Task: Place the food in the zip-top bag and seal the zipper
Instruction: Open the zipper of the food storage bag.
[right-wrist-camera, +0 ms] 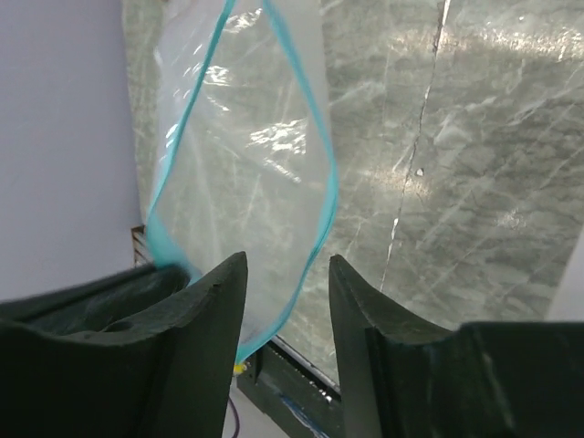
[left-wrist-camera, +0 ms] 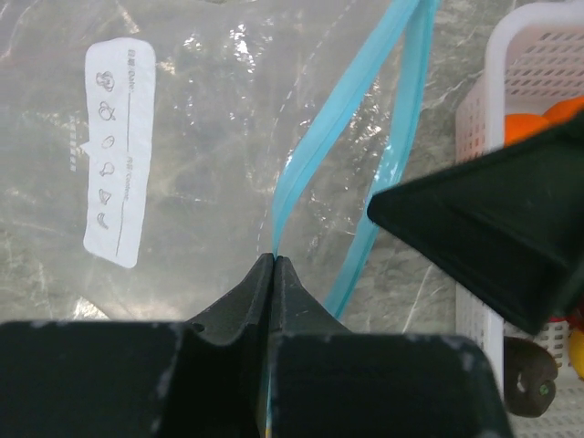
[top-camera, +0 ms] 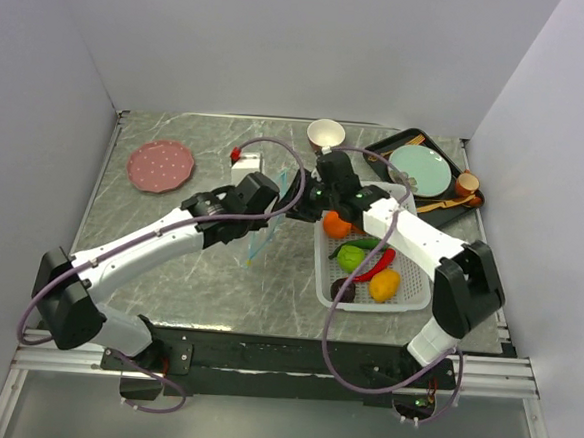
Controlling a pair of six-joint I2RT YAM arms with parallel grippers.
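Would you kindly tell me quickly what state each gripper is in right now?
Left gripper: shut on the thin teal-blue plastic zipper strip of the clear crinkly zip-top bag.
Right gripper: open, holding nothing.

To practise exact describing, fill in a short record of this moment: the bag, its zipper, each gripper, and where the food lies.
Zip-top bag: clear plastic, white label, no food seen inside
Zipper: teal strip, mouth gaping open
Left gripper: shut, pinching the zipper
Right gripper: jaws apart, at the bag's open mouth
White basket: holds an orange, red chili and yellow-orange fruit
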